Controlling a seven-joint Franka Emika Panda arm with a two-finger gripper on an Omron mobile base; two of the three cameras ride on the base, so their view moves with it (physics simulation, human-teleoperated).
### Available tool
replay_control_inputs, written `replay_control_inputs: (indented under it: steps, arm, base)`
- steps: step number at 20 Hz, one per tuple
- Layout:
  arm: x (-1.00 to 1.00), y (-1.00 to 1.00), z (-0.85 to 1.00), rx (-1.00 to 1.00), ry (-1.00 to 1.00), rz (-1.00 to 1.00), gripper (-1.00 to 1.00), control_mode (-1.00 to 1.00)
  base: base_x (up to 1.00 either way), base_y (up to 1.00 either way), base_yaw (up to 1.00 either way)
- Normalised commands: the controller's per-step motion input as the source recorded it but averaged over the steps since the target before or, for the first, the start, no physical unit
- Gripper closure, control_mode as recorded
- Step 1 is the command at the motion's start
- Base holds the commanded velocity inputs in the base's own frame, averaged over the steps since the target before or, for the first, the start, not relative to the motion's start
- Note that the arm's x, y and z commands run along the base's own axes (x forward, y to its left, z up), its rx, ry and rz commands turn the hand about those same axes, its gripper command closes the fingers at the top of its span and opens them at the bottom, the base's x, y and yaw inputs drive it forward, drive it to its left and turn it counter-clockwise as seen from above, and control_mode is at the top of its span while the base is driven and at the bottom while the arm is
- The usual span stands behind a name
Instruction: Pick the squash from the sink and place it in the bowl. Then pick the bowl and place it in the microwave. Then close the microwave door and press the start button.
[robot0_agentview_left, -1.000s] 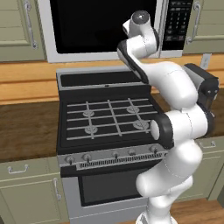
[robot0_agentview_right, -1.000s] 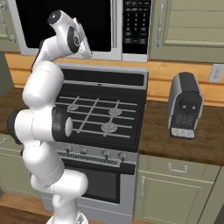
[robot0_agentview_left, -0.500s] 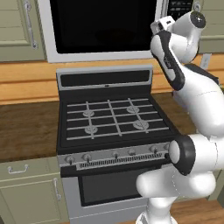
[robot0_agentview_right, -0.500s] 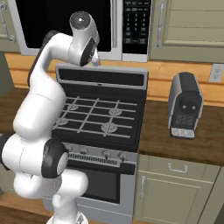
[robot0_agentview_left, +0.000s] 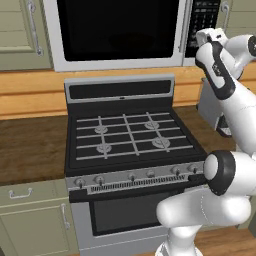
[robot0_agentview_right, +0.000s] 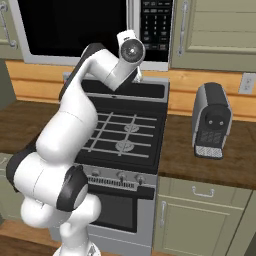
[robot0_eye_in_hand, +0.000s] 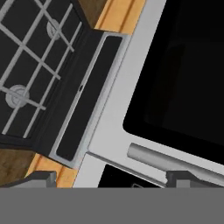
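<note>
The microwave (robot0_agentview_left: 117, 30) hangs above the stove with its microwave door (robot0_eye_in_hand: 183, 70) shut, dark window facing out. Its long silver bar handle (robot0_eye_in_hand: 175, 159) runs beside the black keypad panel (robot0_agentview_left: 202, 20). My arm reaches up to the microwave's right end, the wrist (robot0_agentview_right: 131, 50) just in front of the keypad panel (robot0_agentview_right: 155, 25). In the hand view my gripper (robot0_eye_in_hand: 111, 179) is open with nothing between its fingertips (robot0_eye_in_hand: 39, 177), close to the handle and the keypad's edge. The squash, the sink and the bowl are out of view.
A gas stove (robot0_agentview_left: 130, 135) with grey grates stands directly below the microwave. Wooden counters (robot0_agentview_left: 30, 145) flank it. A grey coffee machine (robot0_agentview_right: 212, 120) sits on the right counter. Green cabinets (robot0_agentview_right: 220, 30) stand beside the microwave and under the counters.
My arm has swung to the right across the microwave's front, from before the door window to the keypad end. The gripper has stayed open.
</note>
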Motion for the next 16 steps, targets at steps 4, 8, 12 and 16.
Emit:
replay_control_inputs:
  steps: [4,8,12,16]
  arm:
    - [0.00,-0.29,0.33,0.05,-0.11,-0.03,1.00,-1.00]
    - [0.03,-0.04,0.22,0.08,-0.07,0.00,1.00,-1.00]
    - [0.28,-0.03,0.03,0.04,-0.04,-0.02,1.00,-1.00]
    - [0.35,-0.01,0.00,0.02,-0.01,-0.01,1.00,-1.00]
  base:
    - [0.00,0.00,0.00]
    - [0.00,0.00,0.00]
    - [0.00,0.00,0.00]
    - [0.00,0.00,0.00]
